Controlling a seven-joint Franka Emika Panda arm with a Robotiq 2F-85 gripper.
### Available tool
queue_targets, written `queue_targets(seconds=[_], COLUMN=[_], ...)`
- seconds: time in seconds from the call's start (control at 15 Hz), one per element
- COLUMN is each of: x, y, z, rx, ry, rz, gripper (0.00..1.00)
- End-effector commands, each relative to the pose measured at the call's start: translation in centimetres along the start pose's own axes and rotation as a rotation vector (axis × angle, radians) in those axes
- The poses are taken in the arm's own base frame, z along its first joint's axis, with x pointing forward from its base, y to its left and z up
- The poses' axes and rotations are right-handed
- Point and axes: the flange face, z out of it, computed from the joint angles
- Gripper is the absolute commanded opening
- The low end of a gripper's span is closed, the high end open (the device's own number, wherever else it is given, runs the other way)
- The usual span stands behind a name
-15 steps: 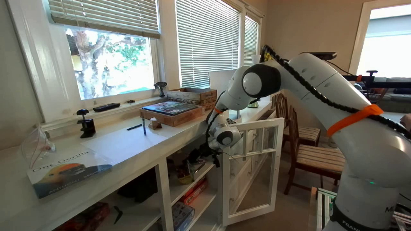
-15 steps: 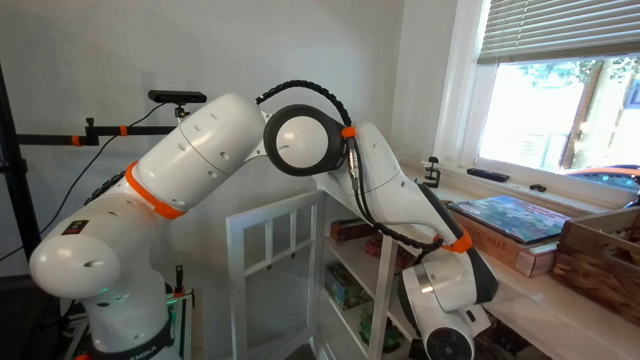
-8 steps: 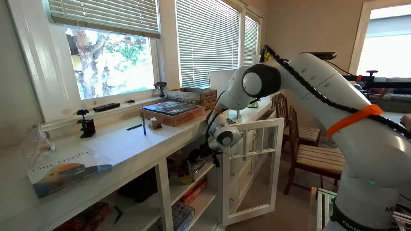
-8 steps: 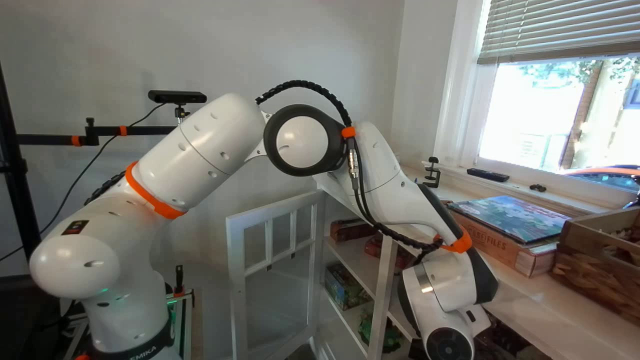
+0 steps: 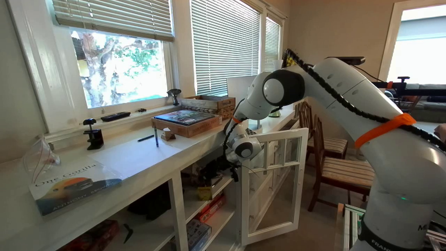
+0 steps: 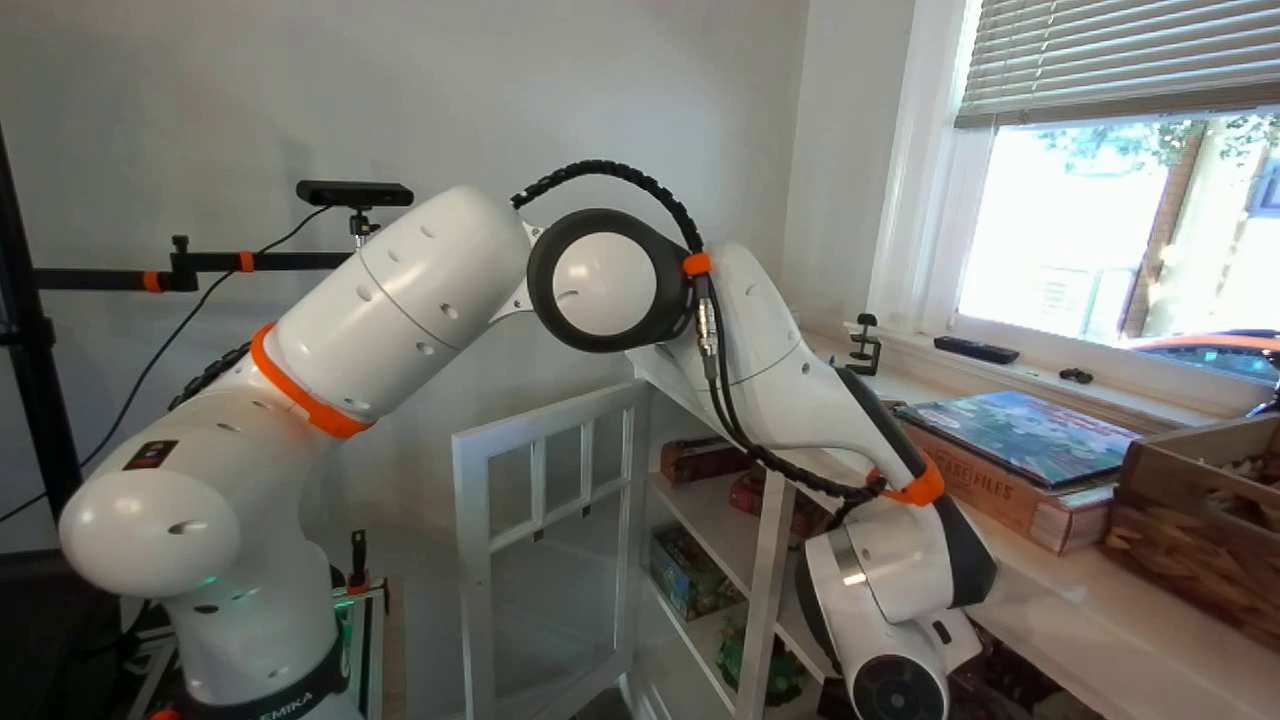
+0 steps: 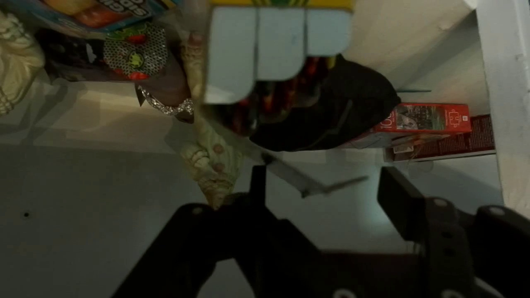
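My gripper (image 7: 325, 182) reaches into the cabinet, its fingers well apart in the wrist view. A blurred thin grey strip (image 7: 296, 176) with a bent end shows in the gap; I cannot tell what it is or whether a finger touches it. Ahead of the jaws lies a yellow-edged box (image 7: 281, 41) with pale flaps and colourful contents, beside a black pouch (image 7: 352, 107). A cream clown-like figure (image 7: 215, 165) is near the left finger. In an exterior view the gripper (image 5: 209, 174) hangs just above a yellow box (image 5: 205, 192) on the shelf.
A red puzzle box (image 7: 430, 118) and a purplish pouch with a strawberry patch (image 7: 136, 54) stand close by. The glazed cabinet door (image 5: 273, 184) is swung out beside the arm. Above runs the counter (image 5: 139, 167), carrying a book (image 5: 73, 188) and a wooden box (image 5: 188, 127).
The jaws have spread apart. The yellow thing beneath the gripper, tilted with clear wrapping-like material before, now looks squarer on the shelf. The arm itself has hardly moved.
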Motion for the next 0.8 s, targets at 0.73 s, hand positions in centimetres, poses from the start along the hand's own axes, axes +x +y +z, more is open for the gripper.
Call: queue_targets(seconds=[0.73], x=[0.57], y=[0.09], z=[0.42], rx=[0.030], ry=[-0.058], rz=[-0.052], gripper=[1.00])
